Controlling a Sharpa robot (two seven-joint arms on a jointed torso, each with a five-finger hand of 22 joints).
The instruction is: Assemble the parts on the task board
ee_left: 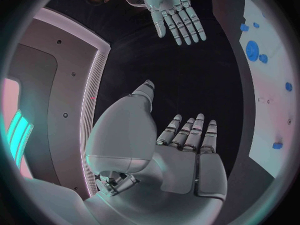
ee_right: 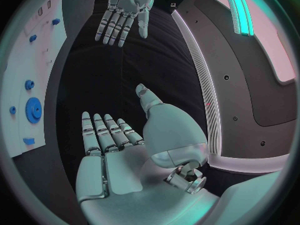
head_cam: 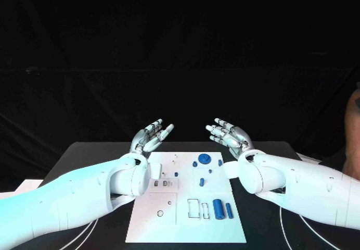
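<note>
The white task board (head_cam: pixel 188 224) lies flat in the middle of the black table. Small blue parts sit on it: a round gear (head_cam: pixel 204 158) near its far edge, a thick cylinder (head_cam: pixel 218 209) and a thin pin (head_cam: pixel 229 210) near its front right. My left hand (head_cam: pixel 151 135) is raised above the board's far left corner, fingers spread, holding nothing. My right hand (head_cam: pixel 229 135) hangs opposite it above the far right corner, also spread and empty. The left wrist view shows my left hand (ee_left: pixel 187 155) and the gear (ee_left: pixel 252 50); the right wrist view shows my right hand (ee_right: pixel 109 150) and the gear (ee_right: pixel 33 110).
The black table (head_cam: pixel 90 156) extends past the board on both sides. A white object (head_cam: pixel 22 185) lies at the table's left edge. White cables (head_cam: pixel 296 229) curve over the table's front right.
</note>
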